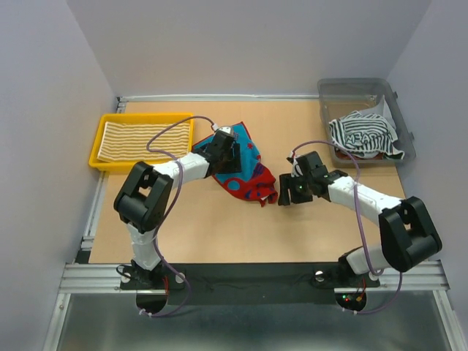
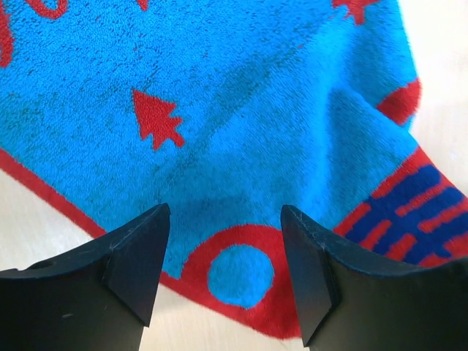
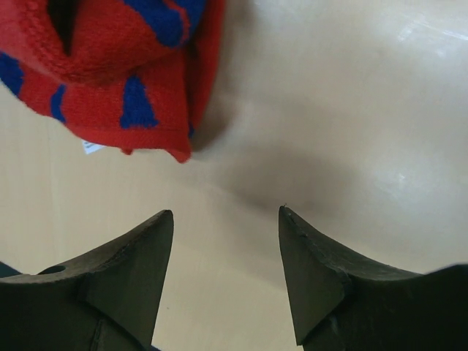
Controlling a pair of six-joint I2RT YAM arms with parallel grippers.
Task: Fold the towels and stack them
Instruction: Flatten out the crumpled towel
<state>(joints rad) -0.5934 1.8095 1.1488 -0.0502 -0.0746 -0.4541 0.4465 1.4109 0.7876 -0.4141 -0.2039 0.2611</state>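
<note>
I am holding my left tool [image 1: 225,146] over the red-blue towel [image 1: 245,172], which is lying crumpled and unfolded on the counter [image 1: 219,227] near its middle, just right of the yellow tray [image 1: 95,150]. In the left wrist view the left tool [image 2: 225,219] is standing with its two fingers apart and nothing pinched between them. The blue pile of the towel [image 2: 219,110], with its red tree shapes and red border, is filling most of what lies beyond the tips. A strip of bare counter [image 2: 44,219] is showing at the lower left.

My right tool [image 1: 287,191] is hanging just beside the towel's right-hand corner. Through its own camera the right tool [image 3: 225,216] is also gaping, with its fingers apart over bare counter [image 3: 351,110] and gripping nothing. The towel's bunched red corner [image 3: 124,80], marked with blue, is lying up and to the left of the tips, apart from them, with a small white tag peeking out at its edge.

The yellow-cream striped towel [image 1: 142,140] is lying flat inside the yellow tray at the far left. The black-white striped towel [image 1: 362,134] is sitting heaped in the grey bin [image 1: 351,88] at the far right.
</note>
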